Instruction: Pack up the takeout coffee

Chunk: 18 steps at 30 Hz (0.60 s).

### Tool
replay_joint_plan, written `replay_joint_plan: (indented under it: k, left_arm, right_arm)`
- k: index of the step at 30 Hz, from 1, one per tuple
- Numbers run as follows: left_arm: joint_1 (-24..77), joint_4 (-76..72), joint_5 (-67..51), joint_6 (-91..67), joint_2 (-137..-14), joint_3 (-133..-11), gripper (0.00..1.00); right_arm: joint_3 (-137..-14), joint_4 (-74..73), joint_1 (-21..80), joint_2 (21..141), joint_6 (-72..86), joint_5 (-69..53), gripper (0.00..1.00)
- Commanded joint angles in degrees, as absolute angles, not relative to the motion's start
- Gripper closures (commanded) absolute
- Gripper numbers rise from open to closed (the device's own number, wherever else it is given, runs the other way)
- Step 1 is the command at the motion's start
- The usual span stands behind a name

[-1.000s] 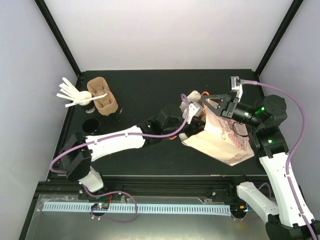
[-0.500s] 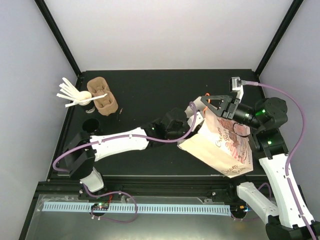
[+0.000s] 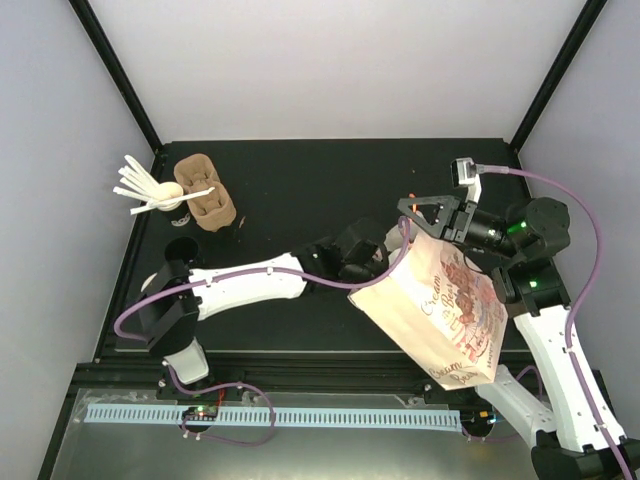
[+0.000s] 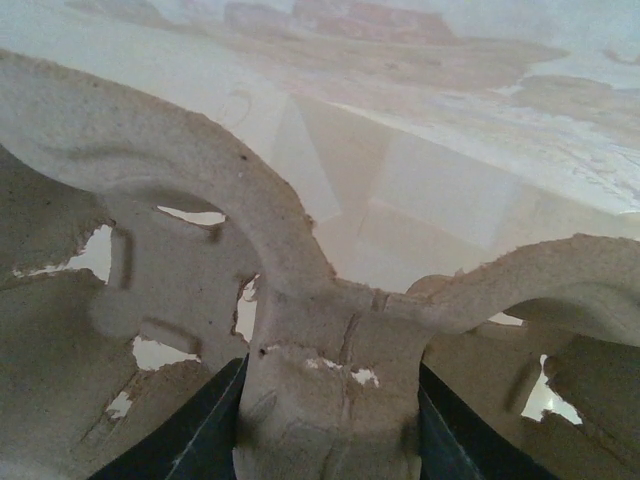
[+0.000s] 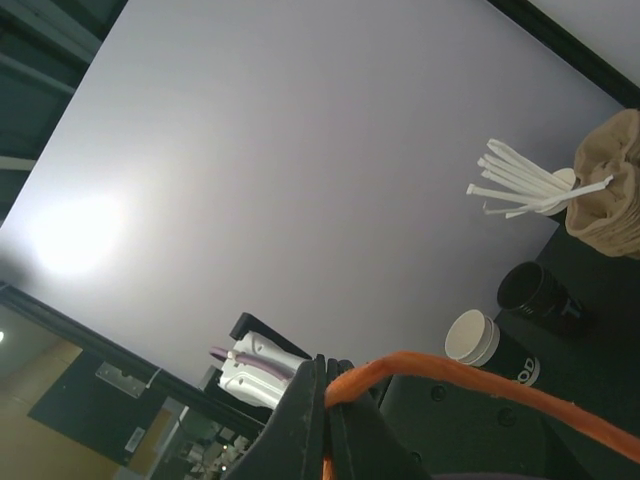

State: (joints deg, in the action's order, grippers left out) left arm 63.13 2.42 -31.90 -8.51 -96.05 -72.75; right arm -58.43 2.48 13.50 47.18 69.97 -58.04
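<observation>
My right gripper is shut on the orange handle of a tan paper bag and holds it up off the table. My left arm reaches into the bag's mouth. Inside, my left gripper is shut on the centre ridge of a brown pulp cup carrier; no cup shows there. A black cup stands at the table's left. Another black cup with white lettering and a pale round end shows behind my left arm.
A lidless black cup of white stirrer sticks and stacked brown carriers stand at the back left corner. Black frame posts rise at the back corners. The bag hangs over the table's front right edge.
The right gripper has kept holding up the bag by its handle and the bag has swung upright toward the near edge. The left arm has pushed right, deeper into the bag.
</observation>
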Motion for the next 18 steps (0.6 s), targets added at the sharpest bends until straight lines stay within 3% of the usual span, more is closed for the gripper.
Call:
replay_joint_plan:
  k: [1, 8, 18]
  left_arm:
    - [63.5, 13.1, -30.8, -7.2, -98.6, -78.3, 0.64]
    - [60.8, 26.1, -17.8, -5.9, -91.7, -78.7, 0.65]
    - [59.2, 59.5, 9.3, -4.8, -89.6, -87.2, 0.65]
  right_arm:
    - [-56.8, 5.5, 14.1, 47.0, 69.7, -60.8, 0.99]
    - [-53.0, 10.4, 16.1, 49.7, 69.8, -58.9, 0.99]
    - [-51.7, 25.7, 25.5, 59.6, 72.5, -52.1, 0.99]
